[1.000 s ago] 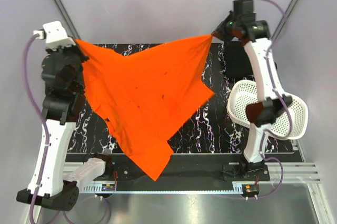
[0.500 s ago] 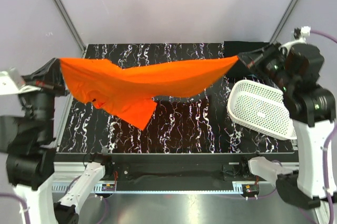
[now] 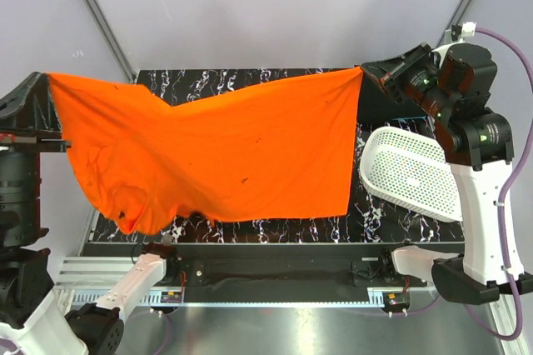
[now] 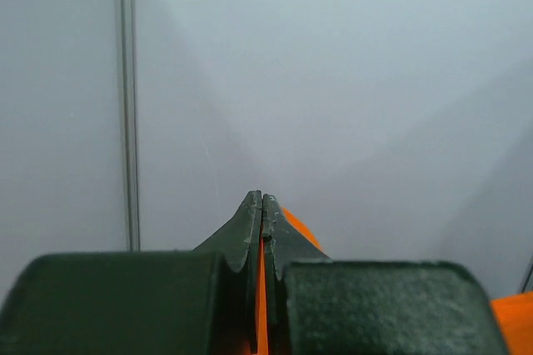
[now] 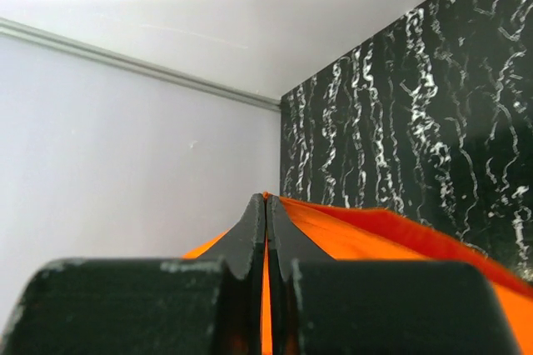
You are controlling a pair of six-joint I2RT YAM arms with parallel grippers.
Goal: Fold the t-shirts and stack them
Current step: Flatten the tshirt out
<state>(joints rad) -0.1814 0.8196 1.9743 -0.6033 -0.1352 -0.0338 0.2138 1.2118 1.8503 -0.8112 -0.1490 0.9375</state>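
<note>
**Left gripper** (image 3: 43, 82), at 9 o'clock, just off the table's edge. The fingers are pressed together on one top corner of the orange t-shirt (image 3: 216, 151). The left wrist view shows orange cloth pinched between the fingertips (image 4: 246, 223).

**Orange t-shirt.** It is held in the air above the table, and its top edge runs from 9 o'clock to 2 o'clock with a slight dip. The body hangs toward the near edge. The lower left part is bunched at 7 o'clock, while the right side hangs straight.

**Right gripper** (image 3: 366, 73), at 2 o'clock. The fingers are clamped on the opposite top corner, and the right wrist view shows orange fabric between the closed tips.

**Step in hand, as judged:** spreading the shirt so it can be laid flat.
- Bring both arms down level, with the top edge taut.
- Let the hanging hem land first, then draw the cloth out so it settles without creases.
- Release only once the fabric rests on the table.
- The bunched corner at 7 o'clock will likely need smoothing.
- The right side hangs just beside the basket (image 3: 414, 173) and could drape over its rim.

**Surface.** The table (image 3: 275, 82) is black with white marbling. It shows bare along 12 o'clock and at 5 o'clock. The white perforated basket sits at 3 to 4 o'clock.

**Room.** The walls (image 3: 275, 5) are pale grey, and metal posts (image 3: 93, 7) rise at 11 and 1 o'clock.
</note>
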